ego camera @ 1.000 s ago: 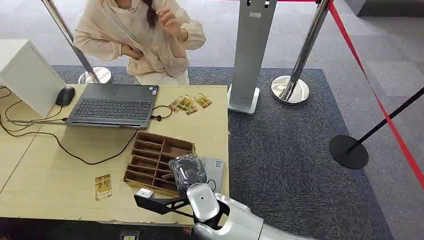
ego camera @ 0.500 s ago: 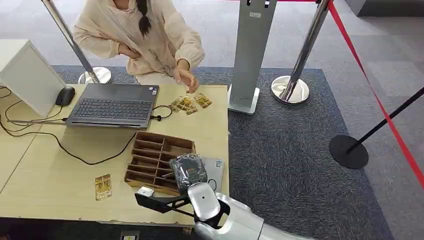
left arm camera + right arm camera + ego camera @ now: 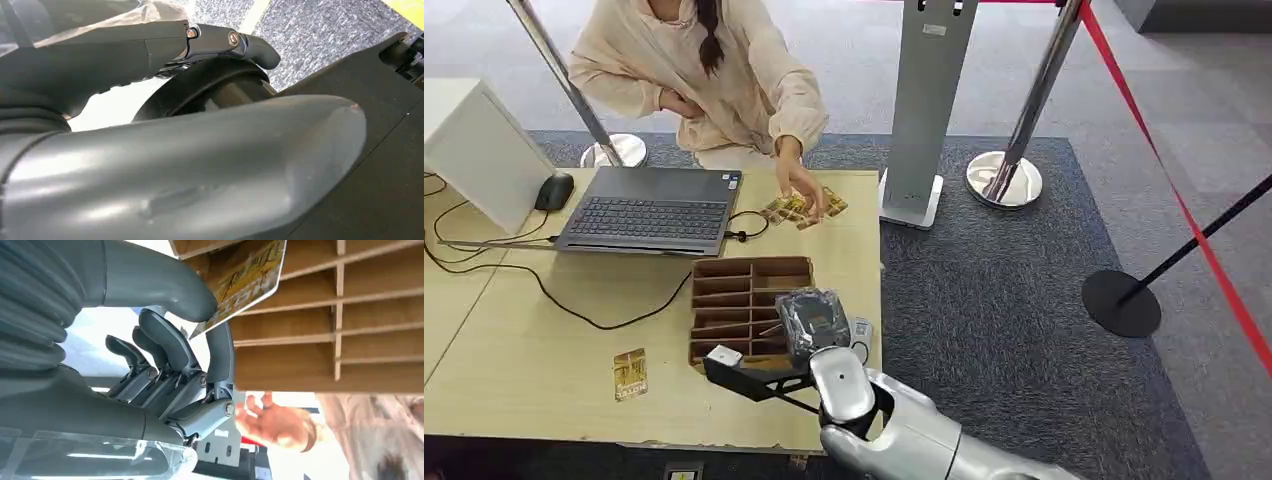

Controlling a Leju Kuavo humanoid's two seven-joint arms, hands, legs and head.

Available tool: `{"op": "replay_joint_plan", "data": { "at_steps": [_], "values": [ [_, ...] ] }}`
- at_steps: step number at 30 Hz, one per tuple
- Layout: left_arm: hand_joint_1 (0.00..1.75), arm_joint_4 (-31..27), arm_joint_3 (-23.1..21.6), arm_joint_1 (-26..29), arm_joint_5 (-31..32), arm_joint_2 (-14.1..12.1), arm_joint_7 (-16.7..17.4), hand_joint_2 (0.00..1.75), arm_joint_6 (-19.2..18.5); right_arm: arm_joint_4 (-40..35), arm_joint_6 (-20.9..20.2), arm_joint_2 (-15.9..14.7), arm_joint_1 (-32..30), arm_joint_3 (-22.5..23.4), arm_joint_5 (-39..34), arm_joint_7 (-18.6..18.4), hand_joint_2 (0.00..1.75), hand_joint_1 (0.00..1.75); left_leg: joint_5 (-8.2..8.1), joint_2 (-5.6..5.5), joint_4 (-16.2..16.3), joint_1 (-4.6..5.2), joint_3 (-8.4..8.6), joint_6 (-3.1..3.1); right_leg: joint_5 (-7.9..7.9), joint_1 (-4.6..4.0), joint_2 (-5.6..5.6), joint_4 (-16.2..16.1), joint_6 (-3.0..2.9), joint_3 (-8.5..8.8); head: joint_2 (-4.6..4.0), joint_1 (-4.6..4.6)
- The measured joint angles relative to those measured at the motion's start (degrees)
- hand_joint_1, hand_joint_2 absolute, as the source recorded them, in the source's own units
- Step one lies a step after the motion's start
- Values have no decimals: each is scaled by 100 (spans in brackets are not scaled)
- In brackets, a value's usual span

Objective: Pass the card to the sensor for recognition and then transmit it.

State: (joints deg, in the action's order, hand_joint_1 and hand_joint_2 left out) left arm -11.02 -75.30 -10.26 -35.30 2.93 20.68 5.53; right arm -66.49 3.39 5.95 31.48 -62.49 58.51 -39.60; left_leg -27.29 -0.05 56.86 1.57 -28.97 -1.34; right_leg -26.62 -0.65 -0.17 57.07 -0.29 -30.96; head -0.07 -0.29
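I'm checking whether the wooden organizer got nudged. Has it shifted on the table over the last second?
Yes. The wooden organizer has turned: its far edge, earlier slanted against the laptop, now runs about parallel to it, and its near corner sits farther from the loose card.

Reception or check-in area of a public hall: grey carpet (image 3: 984,290), chrome queue posts (image 3: 1024,120) with red belt (image 3: 1164,180), standing kiosk (image 3: 924,110), surface (image 3: 544,350) bearing laptop (image 3: 649,210).

even, bright indoor light in the head view — wrist views close, soft-focused, with blown-out white patches.
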Motion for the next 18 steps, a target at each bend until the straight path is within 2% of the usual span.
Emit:
{"op": "replay_joint_plan", "data": {
  "at_steps": [5, 18],
  "values": [
    [0, 0, 0, 3, 13, 0, 0, 0, -2, -293, -258, -85, 138, 85, 101, -42, 175, 166, 0, 0, 0, 0, 1, 0, 0, 0, 0, 0, 0, 0, 0, 0],
    [0, 0, 0, 11, -24, 0, -35, 0, 0, -850, -544, -184, 264, 267, 291, -42, 175, 164, 0, 0, 0, 0, -1, 0, 0, 0, 0, 0, -1, 0, 0, 0]
  ]
}}
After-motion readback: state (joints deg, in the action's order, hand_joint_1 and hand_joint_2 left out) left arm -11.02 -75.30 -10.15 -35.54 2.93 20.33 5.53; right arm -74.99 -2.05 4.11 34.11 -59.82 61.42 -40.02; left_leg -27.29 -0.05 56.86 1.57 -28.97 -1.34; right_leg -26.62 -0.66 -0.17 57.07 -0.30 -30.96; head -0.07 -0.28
